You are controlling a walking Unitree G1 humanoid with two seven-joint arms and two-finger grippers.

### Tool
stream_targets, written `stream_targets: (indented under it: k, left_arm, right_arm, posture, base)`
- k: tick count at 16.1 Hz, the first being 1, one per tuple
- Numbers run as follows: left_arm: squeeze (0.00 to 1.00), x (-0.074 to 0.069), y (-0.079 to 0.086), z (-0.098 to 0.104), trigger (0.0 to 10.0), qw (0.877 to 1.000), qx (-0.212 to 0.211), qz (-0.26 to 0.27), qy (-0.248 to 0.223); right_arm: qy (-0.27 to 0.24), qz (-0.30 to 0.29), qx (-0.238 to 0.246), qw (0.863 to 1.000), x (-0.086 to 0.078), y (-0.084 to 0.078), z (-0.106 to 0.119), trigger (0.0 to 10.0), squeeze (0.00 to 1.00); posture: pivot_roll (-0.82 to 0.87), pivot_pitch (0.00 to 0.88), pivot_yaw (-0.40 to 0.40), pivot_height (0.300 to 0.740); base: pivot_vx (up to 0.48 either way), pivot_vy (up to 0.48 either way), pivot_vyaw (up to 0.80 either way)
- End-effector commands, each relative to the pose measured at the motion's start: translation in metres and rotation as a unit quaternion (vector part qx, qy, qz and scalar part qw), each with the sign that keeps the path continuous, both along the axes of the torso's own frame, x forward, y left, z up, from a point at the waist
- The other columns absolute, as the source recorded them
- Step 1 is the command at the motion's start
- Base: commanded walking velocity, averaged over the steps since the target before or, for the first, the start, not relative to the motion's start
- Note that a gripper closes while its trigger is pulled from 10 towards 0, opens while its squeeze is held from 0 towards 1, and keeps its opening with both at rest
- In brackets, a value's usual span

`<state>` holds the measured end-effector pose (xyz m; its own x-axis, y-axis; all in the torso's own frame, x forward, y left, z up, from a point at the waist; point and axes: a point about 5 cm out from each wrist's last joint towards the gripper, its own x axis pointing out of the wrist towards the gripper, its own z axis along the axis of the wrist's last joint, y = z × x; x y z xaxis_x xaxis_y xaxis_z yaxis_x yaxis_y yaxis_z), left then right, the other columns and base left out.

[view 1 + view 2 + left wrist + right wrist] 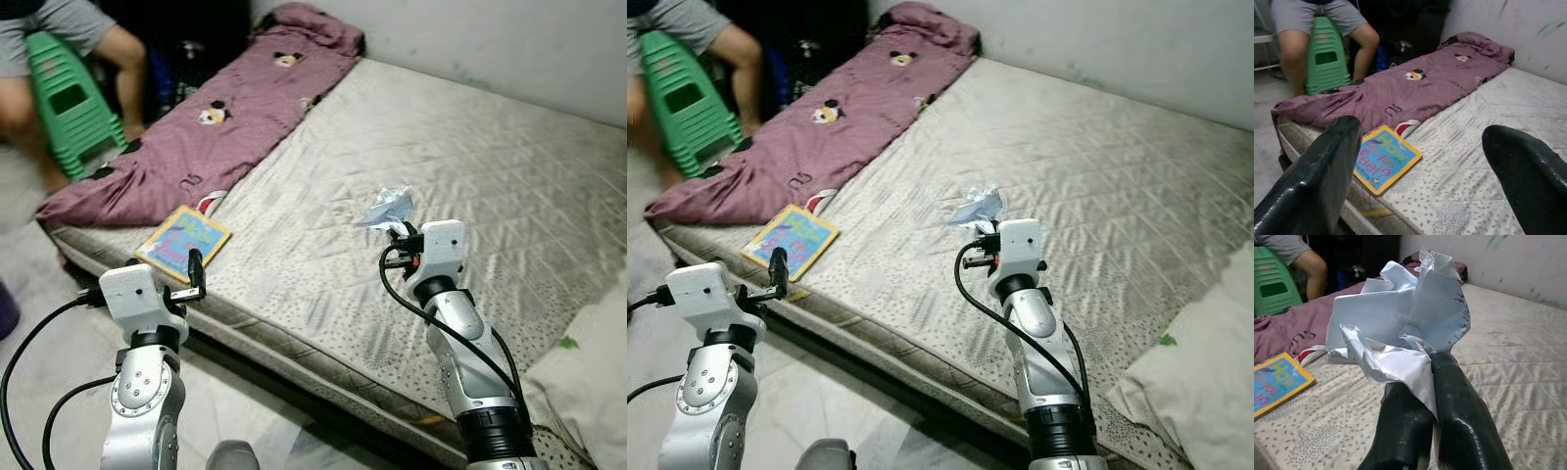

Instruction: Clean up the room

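Observation:
A crumpled sheet of white paper (1400, 328) is pinched in my right gripper (1422, 369), which is shut on it and held over the middle of the mattress (470, 166); the crumpled paper (389, 208) sticks up past the wrist. My left gripper (1425, 161) is open near the bed's front left corner, pointing at a colourful children's book (1385, 156) that lies flat on the mattress. The book (183, 241) rests just beside a maroon blanket (225, 127).
The blanket runs along the bed's left side to the wall. A person sits on a green plastic stool (67, 103) at the far left. A white pillow (1195, 372) lies at the right front. Bare floor (49, 323) lies in front of the bed.

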<state>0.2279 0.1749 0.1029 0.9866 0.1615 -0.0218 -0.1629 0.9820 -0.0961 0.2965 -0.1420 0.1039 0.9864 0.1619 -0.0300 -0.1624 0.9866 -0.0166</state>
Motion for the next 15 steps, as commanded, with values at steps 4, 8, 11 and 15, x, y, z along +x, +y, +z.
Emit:
stream_targets:
  k: [4,8,11,15]
  left_arm:
    - [0.0,0.003,-0.002,-0.0007,10.0,1.0,-0.009,-0.006,0.002]
    - [0.0,0.0055,-0.0022,0.0006,10.0,1.0,-0.011,-0.007,-0.002]
    - [0.0,0.007,-0.0031,0.0011,10.0,1.0,-0.013,-0.008,-0.004]
    - [0.0,0.0081,-0.0035,0.0016,10.0,1.0,-0.009,-0.002,-0.004]
  right_arm:
    - [0.001,0.002,-0.006,1.0,0.0017,-0.001,-0.0006,10.0,0.0]
    - [0.004,0.003,-0.004,1.0,0.0034,-0.0017,-0.0007,10.0,0.0]
    - [0.0,0.005,-0.006,1.0,0.0041,-0.0024,0.0001,10.0,0.0]
    - [-0.001,0.007,-0.008,1.0,0.0048,-0.0029,0.0005,10.0,0.0]
  posture:
    - [-0.05,0.0,-0.036,0.74]
    - [-0.05,0.0,-0.039,0.74]
    - [-0.06,0.0,-0.042,0.74]
    - [-0.06,0.0,-0.047,0.74]
  base:
    - [0.0,0.0,-0.1]
    - [0.0,0.308,-0.78]
    - [0.0,0.48,-0.8]
    - [0.0,0.48,-0.47]
